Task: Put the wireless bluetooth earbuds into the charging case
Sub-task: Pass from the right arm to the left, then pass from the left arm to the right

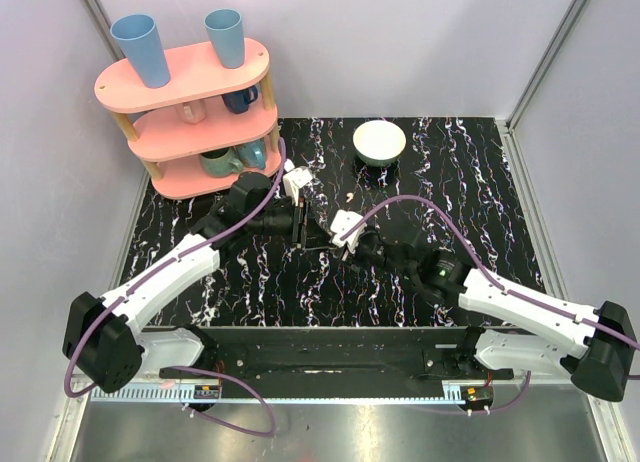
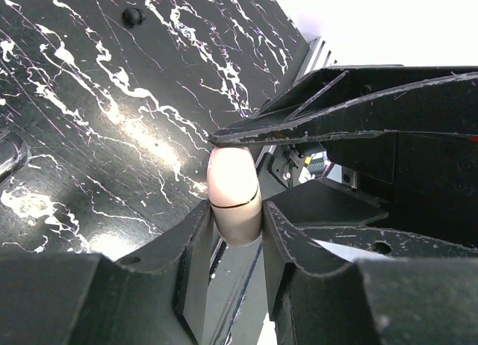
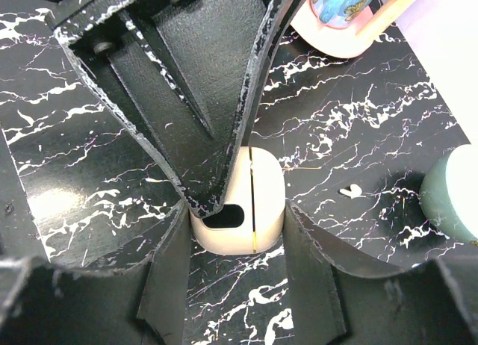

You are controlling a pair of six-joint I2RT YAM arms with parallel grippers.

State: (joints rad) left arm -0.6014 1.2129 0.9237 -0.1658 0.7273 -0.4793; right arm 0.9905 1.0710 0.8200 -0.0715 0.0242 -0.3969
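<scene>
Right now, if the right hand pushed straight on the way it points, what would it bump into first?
The left hand: it points back at the right hand and grips the same charging case, so apparently nothing but that case lies between them.

Black marbled table (image 1: pixel 470 182) carries white bowl (image 1: pixel 380 142), pink rack (image 1: pixel 200 177), one earbud (image 1: pixel 349 198).

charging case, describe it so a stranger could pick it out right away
Start at the middle of the black marbled table. There the left pincer and the right pincer both grip the charging case. It is the only cream, rounded block among the black parts, with a thin seam running across it.
</scene>
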